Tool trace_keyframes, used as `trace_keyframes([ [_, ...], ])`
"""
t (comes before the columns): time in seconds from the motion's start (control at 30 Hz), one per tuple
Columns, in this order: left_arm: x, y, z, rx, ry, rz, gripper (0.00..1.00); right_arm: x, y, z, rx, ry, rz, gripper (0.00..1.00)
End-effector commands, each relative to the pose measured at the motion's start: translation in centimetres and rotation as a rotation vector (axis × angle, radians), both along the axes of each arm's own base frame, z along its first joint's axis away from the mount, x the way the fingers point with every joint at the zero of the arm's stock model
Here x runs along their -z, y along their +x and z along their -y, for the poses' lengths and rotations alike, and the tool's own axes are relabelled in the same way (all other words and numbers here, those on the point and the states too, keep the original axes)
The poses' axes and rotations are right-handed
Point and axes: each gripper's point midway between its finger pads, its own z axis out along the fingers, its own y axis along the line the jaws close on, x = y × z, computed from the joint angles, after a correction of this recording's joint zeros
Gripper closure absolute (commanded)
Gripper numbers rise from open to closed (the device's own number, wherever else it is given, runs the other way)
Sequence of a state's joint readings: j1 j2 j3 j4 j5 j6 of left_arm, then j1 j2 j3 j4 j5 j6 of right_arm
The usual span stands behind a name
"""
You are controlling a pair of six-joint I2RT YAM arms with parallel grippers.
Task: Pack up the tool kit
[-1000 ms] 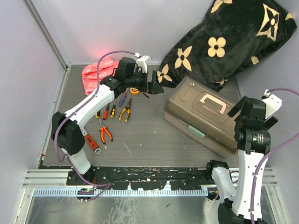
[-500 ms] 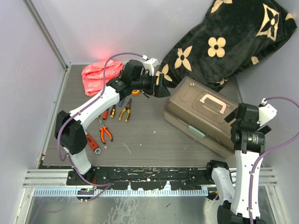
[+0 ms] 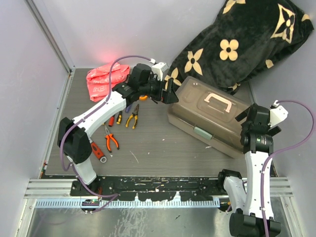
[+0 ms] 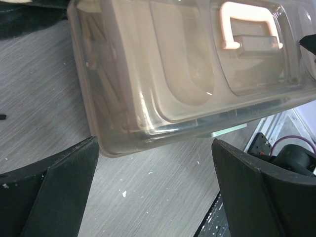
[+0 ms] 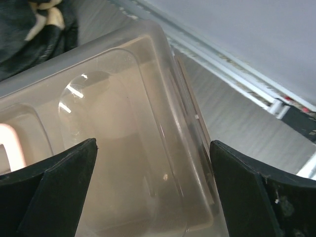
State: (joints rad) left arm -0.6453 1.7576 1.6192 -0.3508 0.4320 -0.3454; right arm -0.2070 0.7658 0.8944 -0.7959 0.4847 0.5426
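Toolbox (image 3: 207, 118) spans the gap between the two end effectors. Left end effector (image 3: 169, 94) sits wide open at its left end, right end effector (image 5: 153, 143) wide open over its right end. Blanket (image 3: 237, 44) blocks the far side of both. Bare counter (image 3: 153, 148) on their near side is passable. Loose hand tools (image 3: 129, 117) lie left of the left end effector.

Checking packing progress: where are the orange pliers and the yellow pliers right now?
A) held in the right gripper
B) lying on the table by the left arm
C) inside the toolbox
B: the orange pliers and yellow pliers lie on the table beside the left arm, outside the closed toolbox.
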Motion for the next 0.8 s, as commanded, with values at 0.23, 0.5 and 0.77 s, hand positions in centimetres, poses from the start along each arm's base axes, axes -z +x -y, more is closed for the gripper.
trace_keyframes([
  [0.23,-3.9,1.0,-1.0,-0.029,-0.025,0.125,0.02,3.9,-0.6,-6.7,-0.258,0.269,-0.053,0.0],
  [0.5,-4.5,2.7,-1.9,-0.093,-0.021,0.139,0.02,2.6,-1.6,-9.0,-0.345,0.33,0.011,0.0],
  [0.77,-5.1,3.8,-4.6,-0.18,0.003,0.164,0.02,2.8,-1.6,-11.6,-0.465,0.416,0.036,0.0],
])
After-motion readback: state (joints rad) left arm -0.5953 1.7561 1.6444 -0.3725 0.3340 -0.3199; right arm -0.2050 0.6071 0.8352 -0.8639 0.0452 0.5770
